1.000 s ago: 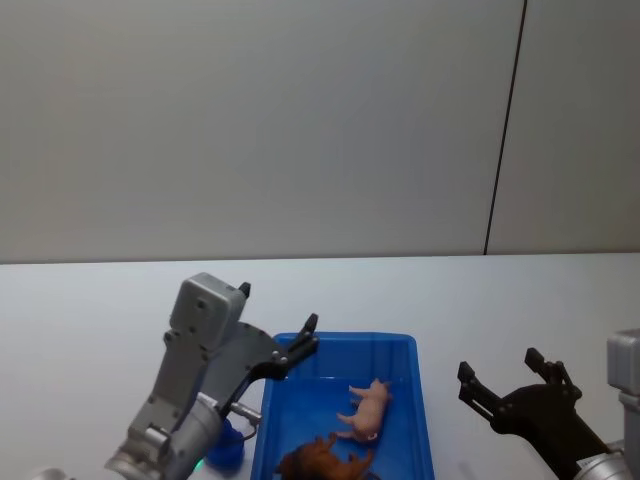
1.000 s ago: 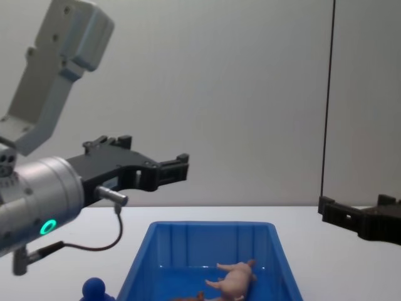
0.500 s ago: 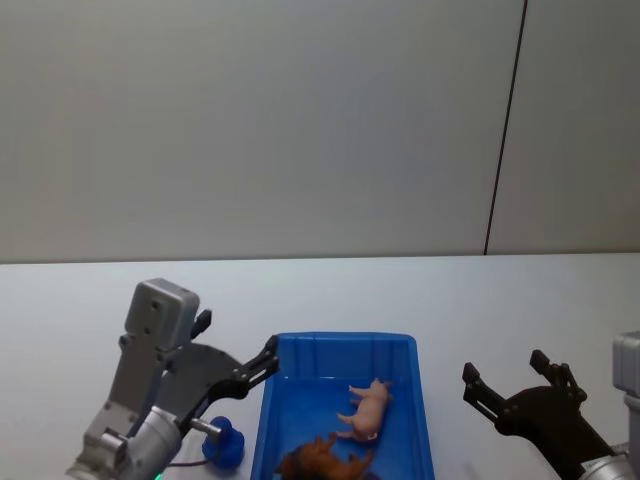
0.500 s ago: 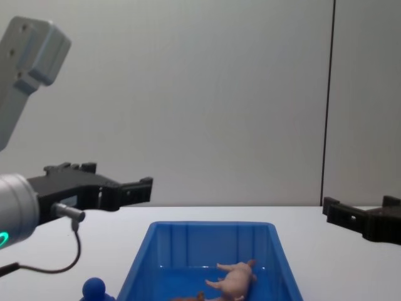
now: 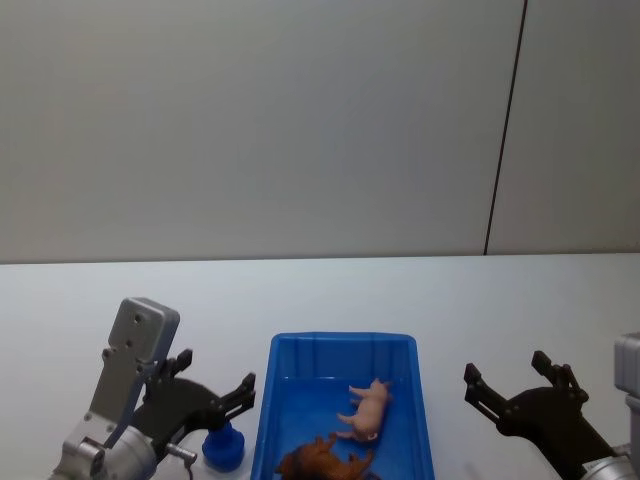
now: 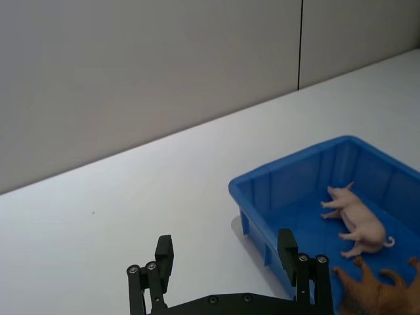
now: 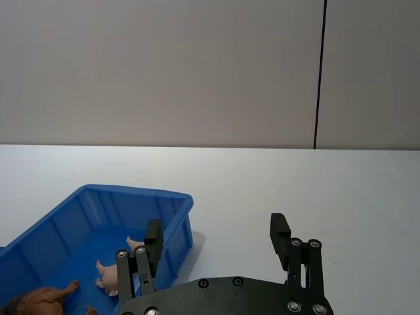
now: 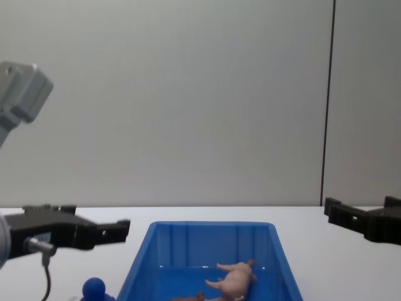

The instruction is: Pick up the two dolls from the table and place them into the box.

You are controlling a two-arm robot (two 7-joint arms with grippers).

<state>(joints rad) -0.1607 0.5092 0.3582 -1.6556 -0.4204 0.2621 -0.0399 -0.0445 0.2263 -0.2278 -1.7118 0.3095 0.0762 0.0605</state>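
Observation:
The blue box [image 5: 340,341] sits on the white table [image 5: 450,300] in front of me. Both dolls lie inside it: the pale pink pig [image 5: 366,408] on its side in the middle, and the brown lion [image 5: 322,463] at the near end. My left gripper [image 5: 215,372] hovers open and empty just left of the box. In the left wrist view the left gripper [image 6: 225,243] has the pig [image 6: 354,220] and lion [image 6: 377,295] off to one side. My right gripper [image 5: 505,368] is open and empty to the right of the box, also seen as the right gripper [image 7: 216,228].
A small blue knob-shaped object [image 5: 222,445] stands on the table against the box's left wall, under the left gripper. A grey wall with a dark vertical seam [image 5: 505,130] rises behind the table's far edge. White tabletop stretches to both sides.
My left gripper has pulled back from above the box's left rim, moving left and lower. The right gripper has barely shifted. Both dolls lie still in the box.

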